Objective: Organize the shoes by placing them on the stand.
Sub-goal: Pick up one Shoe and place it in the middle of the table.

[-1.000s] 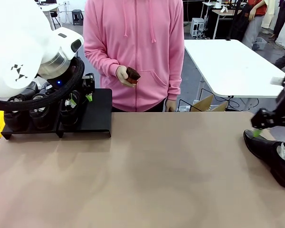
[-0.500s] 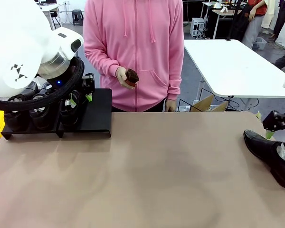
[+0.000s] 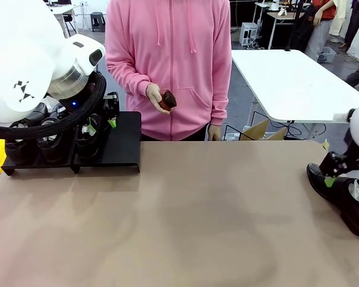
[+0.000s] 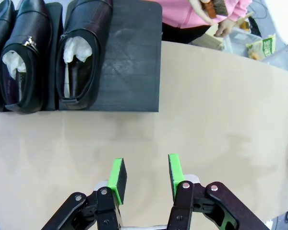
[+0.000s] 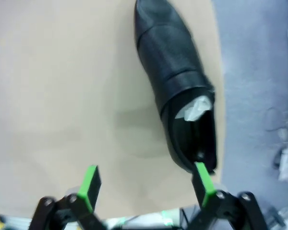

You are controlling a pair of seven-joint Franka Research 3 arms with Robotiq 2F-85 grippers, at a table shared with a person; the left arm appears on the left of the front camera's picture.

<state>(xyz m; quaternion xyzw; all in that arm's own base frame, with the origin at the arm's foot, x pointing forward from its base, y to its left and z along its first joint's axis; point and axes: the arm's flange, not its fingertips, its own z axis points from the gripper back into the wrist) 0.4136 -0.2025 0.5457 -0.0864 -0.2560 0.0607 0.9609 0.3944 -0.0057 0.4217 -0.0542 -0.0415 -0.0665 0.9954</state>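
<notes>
Three black shoes [image 4: 80, 52] with pale stuffing sit side by side on the left part of the black stand [image 4: 134, 62], whose right section is bare. My left gripper [image 4: 145, 173] hovers over the table in front of the stand, open, with nothing between its green pads. In the front view, the left gripper [image 3: 102, 124] sits above the stand [image 3: 122, 149]. Another black shoe [image 5: 175, 86] lies on the table near its right edge. My right gripper [image 5: 146, 183] is open wide just above it, one finger [image 5: 202, 181] beside the heel. In the front view, the right gripper [image 3: 340, 170] hangs over that shoe [image 3: 347, 200].
A person in a pink hoodie [image 3: 167, 54] stands at the far side, holding a small brown brush [image 3: 166, 98]. The table's right edge runs close beside the lone shoe. A white table [image 3: 293, 84] stands behind on the right.
My right gripper came down and shifted a little sideways over the lone shoe. The person turned the brush slightly in the hand. The left arm has not moved.
</notes>
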